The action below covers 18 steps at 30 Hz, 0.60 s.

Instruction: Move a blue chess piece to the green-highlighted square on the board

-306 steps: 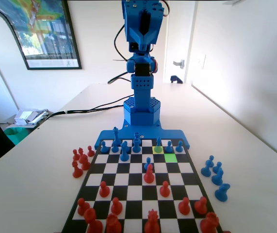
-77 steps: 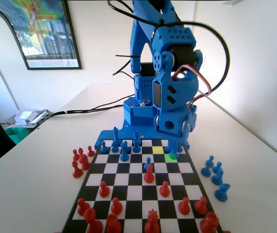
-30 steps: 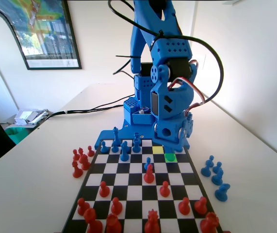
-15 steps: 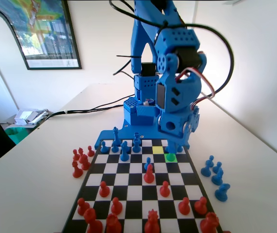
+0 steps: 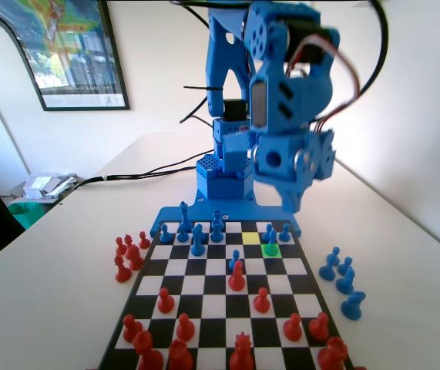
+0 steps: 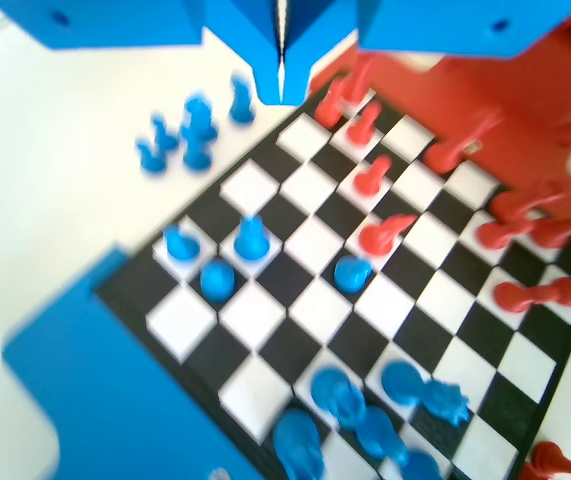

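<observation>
The blue chess piece (image 5: 270, 245) stands upright on the green-highlighted square (image 5: 272, 252), in the third row from the arm on the board (image 5: 204, 308). In the wrist view this pawn (image 6: 251, 238) sits on a white square. My gripper (image 5: 293, 202) hangs well above and a little to the right of it, apart from it. The wrist view has my gripper (image 6: 281, 82) at the top edge, jaws pressed together with nothing between them.
A pale yellow square (image 5: 251, 238) lies beside the green one. Two blue pawns (image 5: 285, 231) stand just behind. A blue pawn (image 5: 235, 259) and a red piece (image 5: 237, 276) are mid-board. Loose blue pieces (image 5: 339, 277) and red pieces (image 5: 127, 254) flank the board on the table.
The pawn went from the yellow square to the green one. My gripper, low over it half a second ago, has let go and risen.
</observation>
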Tool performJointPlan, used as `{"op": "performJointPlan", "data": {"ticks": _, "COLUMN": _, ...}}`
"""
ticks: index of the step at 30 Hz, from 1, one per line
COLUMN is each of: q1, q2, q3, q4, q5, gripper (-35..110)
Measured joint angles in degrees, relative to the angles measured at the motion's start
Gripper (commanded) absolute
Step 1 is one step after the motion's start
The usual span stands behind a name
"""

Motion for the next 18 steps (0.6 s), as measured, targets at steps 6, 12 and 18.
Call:
{"op": "performJointPlan", "data": {"ticks": 6, "q1": 3.7, "q2": 10.5, "q3": -2.2, "q4": 7.8, "q5": 7.6, "gripper": 1}}
{"op": "performJointPlan", "data": {"ticks": 12, "q1": 7.9, "q2": 21.6, "q3": -3.4, "q4": 16.3, "q5": 13.4, "gripper": 1}}
{"op": "performJointPlan", "data": {"ticks": 18, "q1": 11.6, "q2": 31.2, "q3": -6.7, "q4": 24.3, "q5": 17.4, "gripper": 1}}
